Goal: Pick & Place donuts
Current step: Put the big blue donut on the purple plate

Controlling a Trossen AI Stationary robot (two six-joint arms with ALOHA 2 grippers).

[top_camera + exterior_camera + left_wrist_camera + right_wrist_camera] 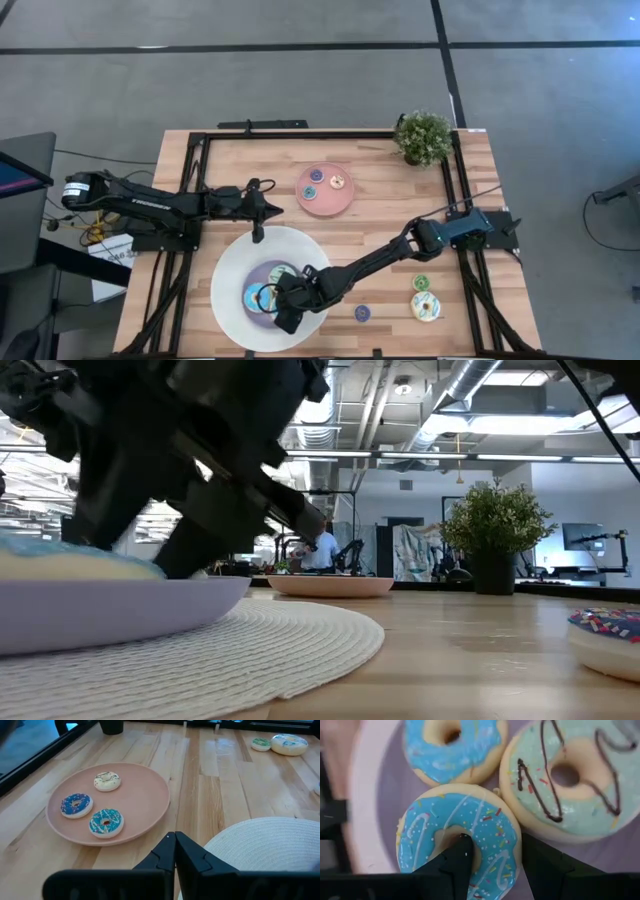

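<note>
The right claw [492, 852] is clamped on a blue donut [457, 832] over the lavender plate [228, 290], while the left claw [175, 851], pressed together, waits near the pink plate [145, 795].

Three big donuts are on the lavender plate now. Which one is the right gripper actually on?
The sprinkled blue donut: the right gripper has one finger in its hole, one outside its rim. The other blue donut and the mint one lie untouched beside it.

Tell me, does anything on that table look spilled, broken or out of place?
Nothing looks spilled or broken. Three donuts sit crowded, touching, on the lavender plate, where the right gripper straddles one side of a blue donut, one finger in its hole.
</note>
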